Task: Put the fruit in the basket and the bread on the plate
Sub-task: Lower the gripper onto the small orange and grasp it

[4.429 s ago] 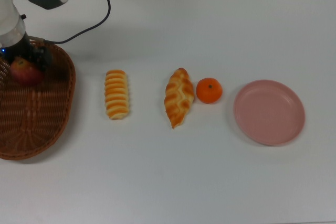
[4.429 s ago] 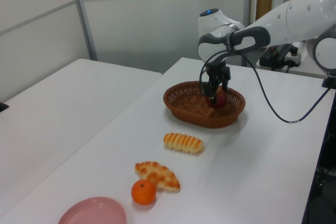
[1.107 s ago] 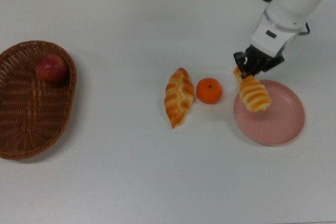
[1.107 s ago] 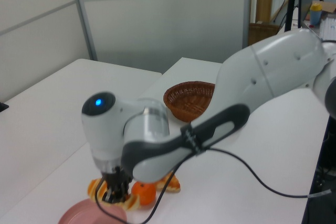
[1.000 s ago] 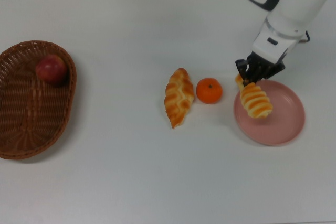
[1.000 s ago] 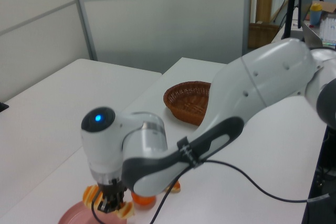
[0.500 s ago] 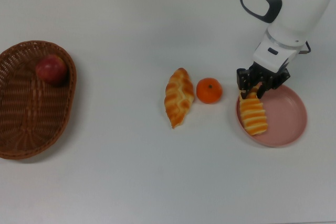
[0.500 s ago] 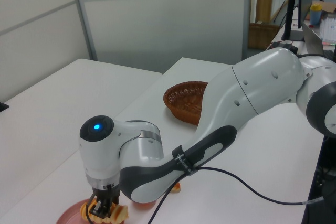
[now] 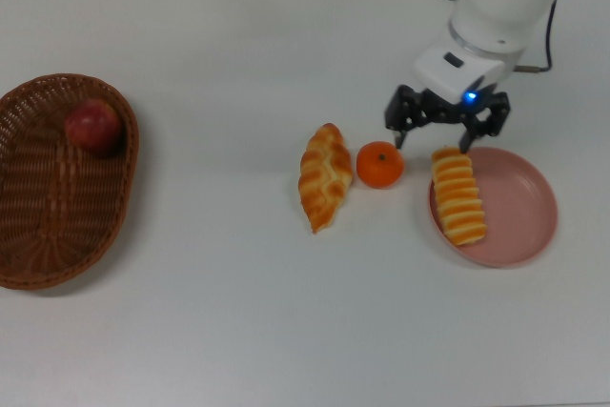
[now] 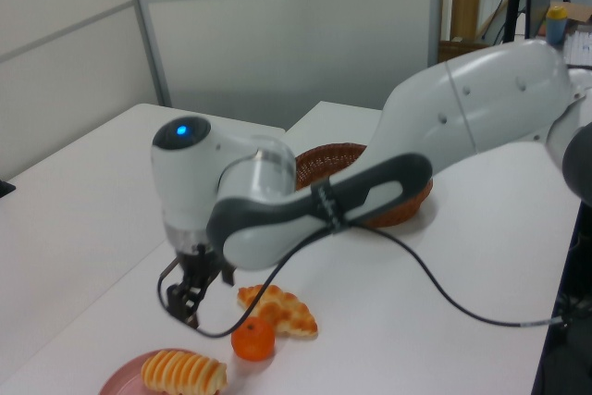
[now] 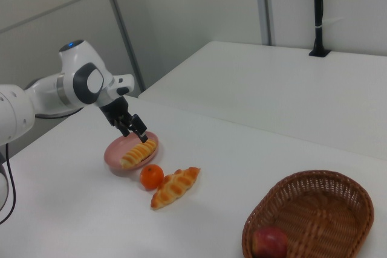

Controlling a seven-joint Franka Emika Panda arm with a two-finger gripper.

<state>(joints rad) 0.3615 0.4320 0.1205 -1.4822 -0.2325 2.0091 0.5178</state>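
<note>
The ridged roll (image 9: 457,195) lies on the left part of the pink plate (image 9: 519,212), also seen from the right view as roll (image 11: 138,152) on plate (image 11: 113,152). My gripper (image 9: 435,136) hangs open and empty just above the roll's far end, between plate and tangerine (image 9: 379,164). The twisted loaf (image 9: 324,175) lies on the table left of the tangerine. The red apple (image 9: 92,126) sits in the wicker basket (image 9: 48,226) at the top view's left. In the left view the gripper (image 10: 190,301) is raised above the roll (image 10: 185,372).
White table all round. The arm's black cable (image 10: 444,298) trails over the table in the left view. A black pole (image 11: 317,10) stands on a second table at the back of the right view.
The gripper set the ridged roll down on the plate, opened, let it go and rose toward the top view's upper left. The roll stays on the plate.
</note>
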